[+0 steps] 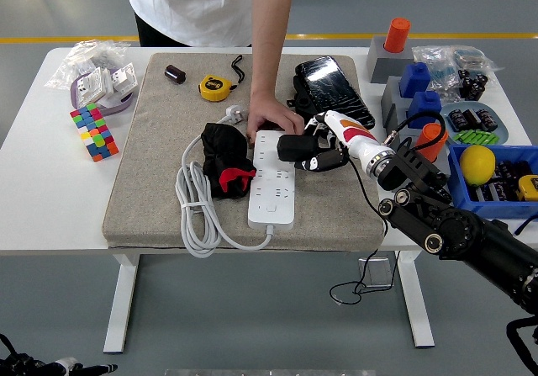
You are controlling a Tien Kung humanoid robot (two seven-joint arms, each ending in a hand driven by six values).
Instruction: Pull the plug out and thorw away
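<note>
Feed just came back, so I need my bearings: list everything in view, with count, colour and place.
Power strip: 1, white, mat centre
Plug: 1, black, in right hand, off the strip
Cable: 1, white, coiled left of strip
Cloth bundle: 1, black and red, left of strip
Tape measure: 1, yellow, mat far side
Phone: 1, black, mat far right
Puzzle cube: 1, multicoloured, table left
Bin: 1, blue, table right
Person's hand: 1, pressing strip's far end
Right hand: 1, black, gripping plug

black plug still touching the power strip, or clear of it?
Apart. Head view: the black plug, gripped in the right hand, is raised over the power strip's right edge.
</note>
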